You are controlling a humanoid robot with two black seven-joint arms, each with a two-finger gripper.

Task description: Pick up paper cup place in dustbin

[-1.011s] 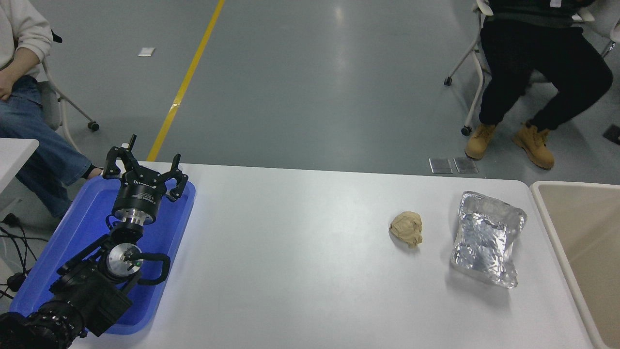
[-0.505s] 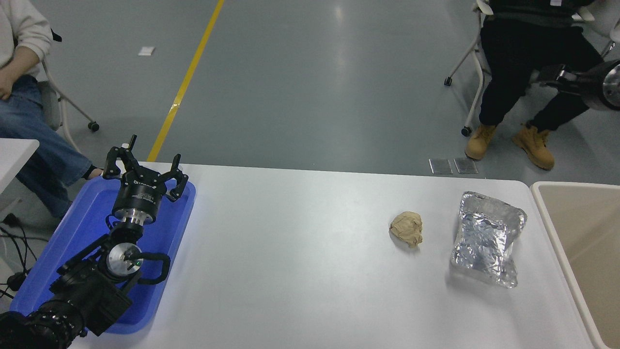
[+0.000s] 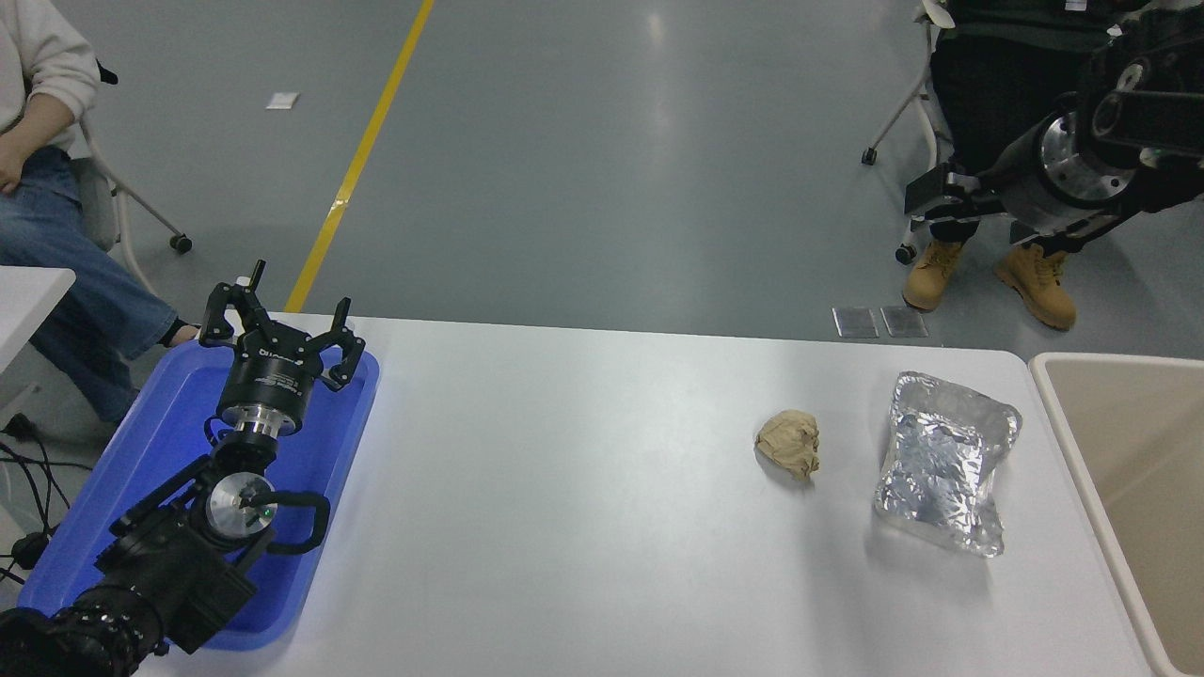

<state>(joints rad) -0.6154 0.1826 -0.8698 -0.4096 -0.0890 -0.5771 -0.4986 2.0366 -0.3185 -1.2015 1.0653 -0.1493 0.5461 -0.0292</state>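
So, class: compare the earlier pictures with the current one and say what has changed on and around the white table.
The right arm's black claw has swung in from the right edge, high at the upper right, heading leftward. It holds nothing visible. The left claw, crumpled tan paper ball and crinkled silver foil bag stayed put.

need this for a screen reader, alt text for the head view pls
White table holding a crumpled tan paper ball and silver foil bag, beige dustbin at right. Left gripper open over a blue tray; right gripper raised upper right.
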